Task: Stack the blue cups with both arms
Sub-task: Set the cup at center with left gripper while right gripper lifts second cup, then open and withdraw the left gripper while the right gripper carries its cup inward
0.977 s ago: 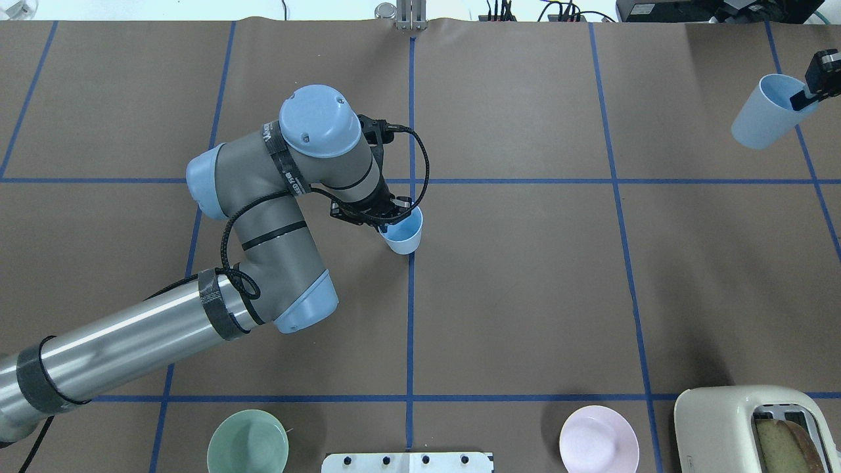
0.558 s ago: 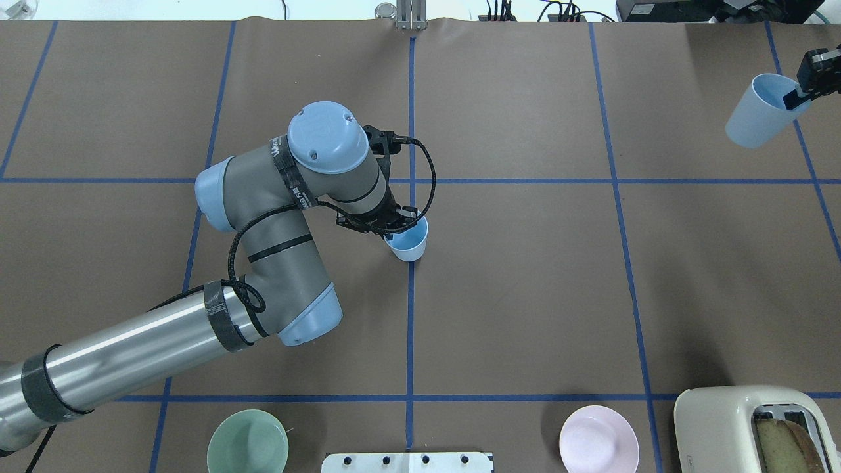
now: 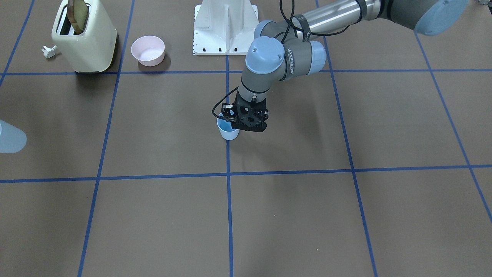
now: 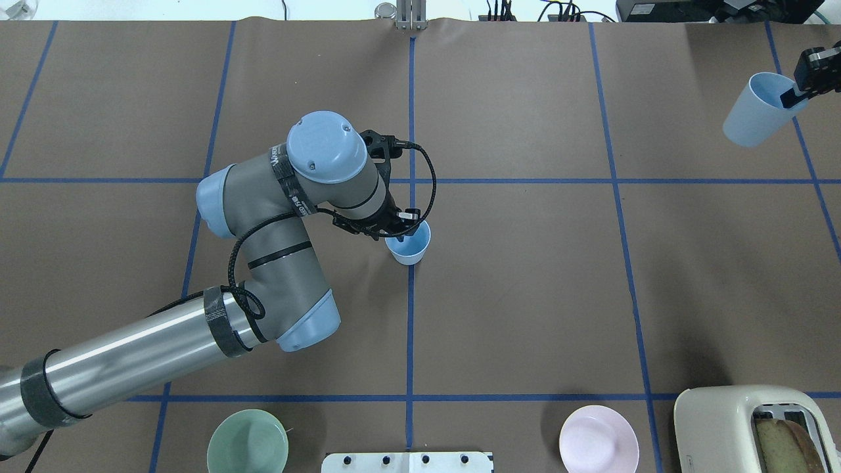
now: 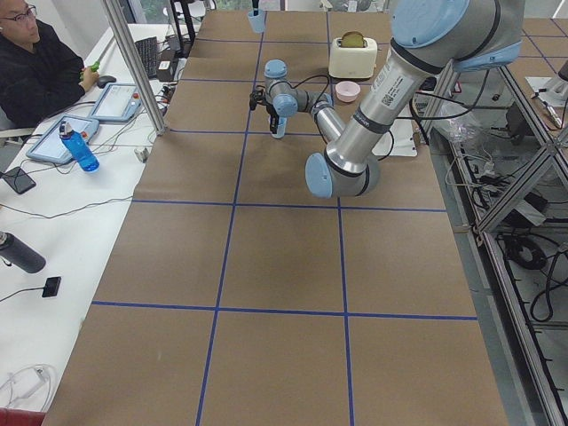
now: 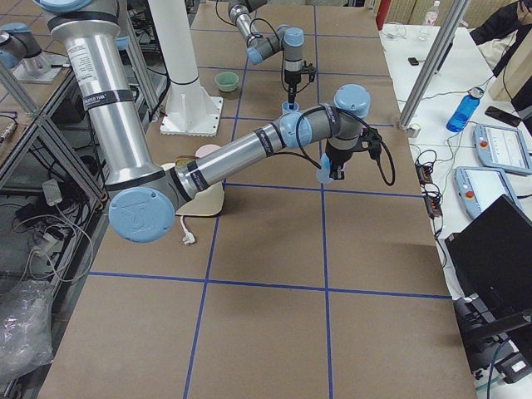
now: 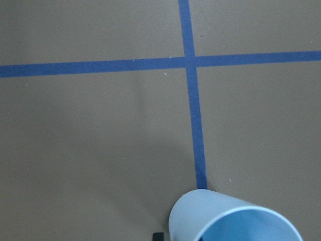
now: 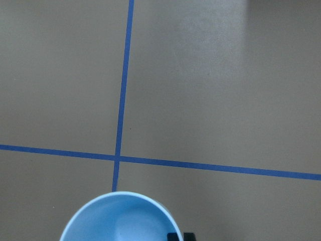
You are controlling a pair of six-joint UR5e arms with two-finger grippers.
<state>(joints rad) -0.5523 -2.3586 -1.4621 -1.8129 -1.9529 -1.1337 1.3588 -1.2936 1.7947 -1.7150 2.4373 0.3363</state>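
Two pale blue cups are in view. My left gripper (image 4: pixel 396 231) is letting go of the rim of one blue cup (image 4: pixel 408 245), one finger inside and one outside. The cup is upright at the table's middle, on the centre tape line, low over or on the surface. This cup also shows in the front view (image 3: pixel 227 130) and the left wrist view (image 7: pixel 235 221). My right gripper (image 4: pixel 796 87) is shut on the rim of the other blue cup (image 4: pixel 755 121), held tilted in the air at the far right. That cup also shows in the right wrist view (image 8: pixel 118 218).
A cream toaster (image 4: pixel 749 427) with a slice of bread stands at the near right. A pink bowl (image 4: pixel 598 439) and a mint-green bowl (image 4: pixel 248 441) flank the white base (image 4: pixel 407 462). Blue tape lines grid the brown table.
My left arm has carried its cup a little toward the robot and lower. My right gripper has shifted its cup slightly left and farther away.
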